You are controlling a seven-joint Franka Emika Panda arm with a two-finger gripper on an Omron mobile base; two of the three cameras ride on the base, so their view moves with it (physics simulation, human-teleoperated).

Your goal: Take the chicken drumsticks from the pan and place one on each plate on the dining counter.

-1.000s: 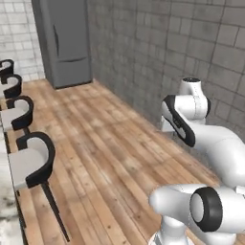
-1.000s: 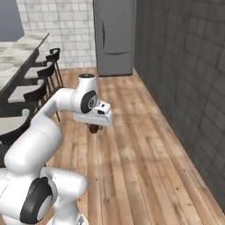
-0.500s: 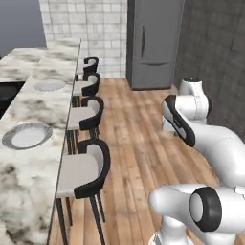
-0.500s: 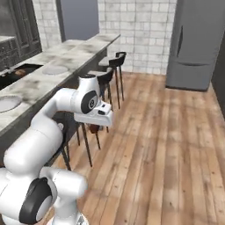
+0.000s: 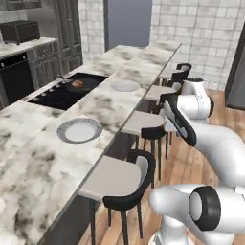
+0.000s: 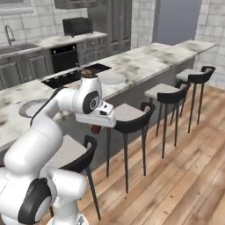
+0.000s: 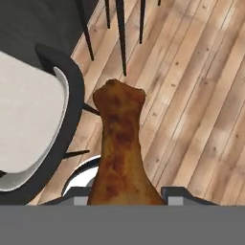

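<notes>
My arm is folded with the hand pointing down, the gripper point(image 6: 96, 127) hanging over the wooden floor point(image 6: 176, 167) just on the stool side of the dining counter, which I'll call the tabletop point(image 5: 119, 95). From the hand camera I see the gripper closed around one chicken drumstick point(image 7: 118, 153), its knobbly end pointing away from the hand, out over the floorboards. In the right base view the same drumstick shows as a small brown lump below the hand, beside the back of a bar stool point(image 6: 129, 121).

Two plates sit on the tabletop: the near plate point(image 5: 79, 130) lies to the left of my arm, and the far plate point(image 5: 124, 85) lies further along. Beyond the tabletop, on the lower worktop, the pan point(image 5: 76, 86) rests on the black cooktop point(image 5: 57, 93) with an orange-brown piece inside it, the second drumstick point(image 5: 78, 84).

A row of black-backed stools with pale seats stands along the front of the tabletop, and these are between my hand and the plates: the nearest stool point(image 5: 119, 179) is right next to my base, and in the hand view a pale seat point(image 7: 26, 115) with its dark curved back sits just left of the held drumstick. A grey refrigerator point(image 6: 178, 22) stands at the far end of the room.
</notes>
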